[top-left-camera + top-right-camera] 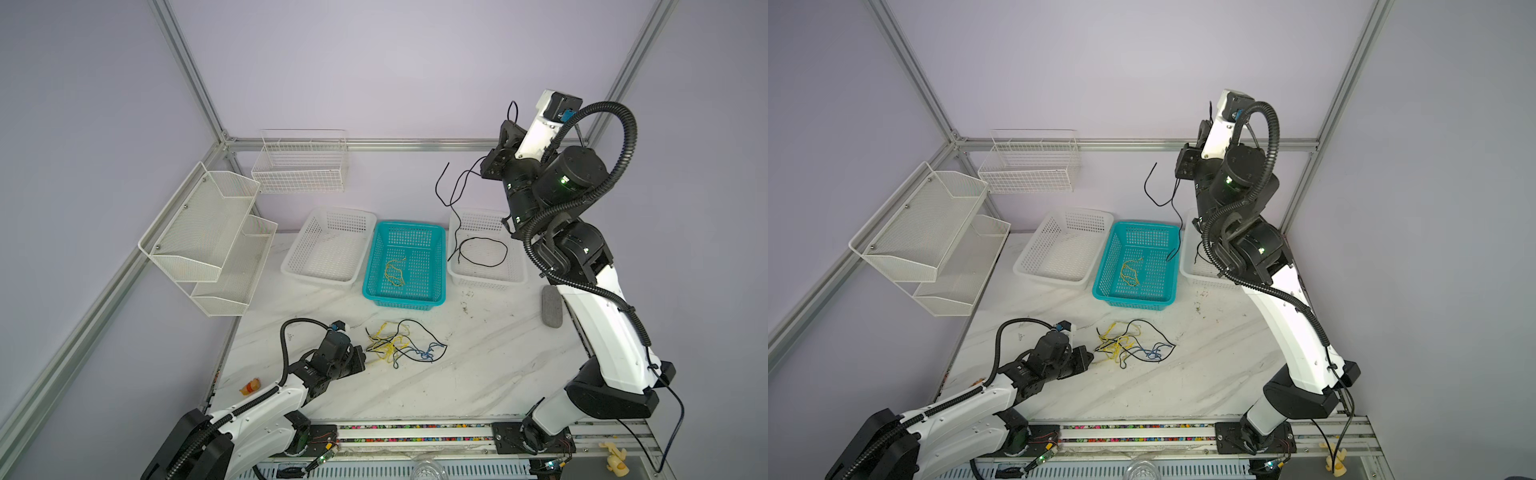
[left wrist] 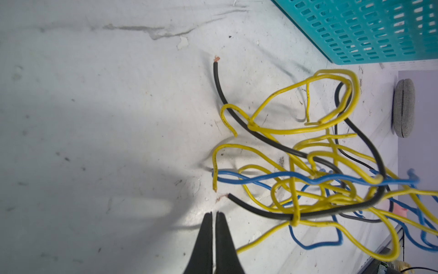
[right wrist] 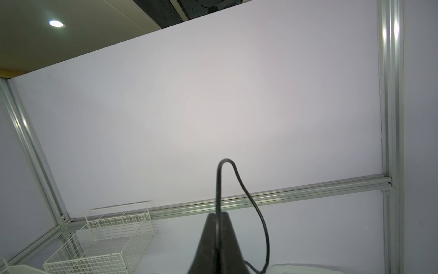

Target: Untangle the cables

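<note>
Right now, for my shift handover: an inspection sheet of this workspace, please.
Surface: white marbled tabletop, scuffed.
Job's things: tangle of yellow, black and blue cables on the tabletop; yellow cable in teal basket; black loop in right white basket.
Clutter: grey pad at the right edge; small orange item by the left edge.
Grippers: left gripper shut, empty, beside the tangle; right gripper raised, shut on black cable.
Cables: two black ribbed hoses on the robot.
Surroundings: lilac walls, aluminium frame, wire racks.
</note>
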Robot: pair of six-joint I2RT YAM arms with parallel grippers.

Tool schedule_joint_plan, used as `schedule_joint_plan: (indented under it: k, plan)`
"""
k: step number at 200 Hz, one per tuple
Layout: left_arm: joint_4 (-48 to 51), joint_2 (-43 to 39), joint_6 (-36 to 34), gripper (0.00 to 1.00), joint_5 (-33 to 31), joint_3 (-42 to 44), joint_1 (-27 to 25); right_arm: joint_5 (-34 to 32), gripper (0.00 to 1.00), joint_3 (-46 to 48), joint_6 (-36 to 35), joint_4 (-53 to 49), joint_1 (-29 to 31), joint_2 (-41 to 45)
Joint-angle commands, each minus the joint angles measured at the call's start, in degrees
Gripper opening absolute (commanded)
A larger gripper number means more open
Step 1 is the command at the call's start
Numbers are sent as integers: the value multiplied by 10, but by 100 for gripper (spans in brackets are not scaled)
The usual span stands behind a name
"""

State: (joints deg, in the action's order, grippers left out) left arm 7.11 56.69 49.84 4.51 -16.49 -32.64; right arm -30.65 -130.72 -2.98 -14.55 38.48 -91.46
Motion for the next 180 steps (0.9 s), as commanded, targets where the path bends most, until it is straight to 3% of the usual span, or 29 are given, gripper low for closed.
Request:
schedule_joint_plan:
  k: [1,33,85,127,180]
  plan:
    - [8,-12,-17,0,4,-3,2,59,0,-28,46,-3,-39,-20]
    - [21,-24,-20,0,1,-6,2,90,0,-53,75,-13,-98,-58]
    - [35,-39,-19,0,0,-5,2,154,0,-7,150,-6,-223,-97]
    - [46,-52,-18,0,-3,-6,3,90,0,61,140,38,-243,-124]
    - [53,-53,-16,0,-5,-6,2,20,0,239,166,141,-245,-104]
